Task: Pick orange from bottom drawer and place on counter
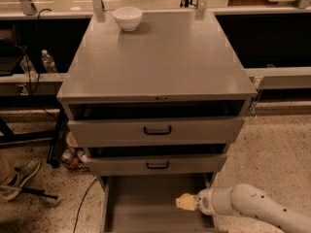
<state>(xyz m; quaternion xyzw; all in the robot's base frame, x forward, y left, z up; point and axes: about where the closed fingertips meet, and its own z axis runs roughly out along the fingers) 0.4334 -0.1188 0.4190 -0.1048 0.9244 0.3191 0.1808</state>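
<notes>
The bottom drawer [141,200] is pulled open below two shallower drawers with black handles, and its flat grey floor shows. My gripper [186,202], on a white arm and holding the orange, reaches in from the right and hovers over the drawer's right part. I see no orange in the drawer; it is in my gripper. The counter [160,57] is the broad grey top of the cabinet.
A white bowl [128,17] sits at the counter's far left corner. Water bottles [47,61] stand on a shelf to the left. A shoe [19,176] and cables lie on the speckled floor at the left. Small clutter sits beside the cabinet's lower left.
</notes>
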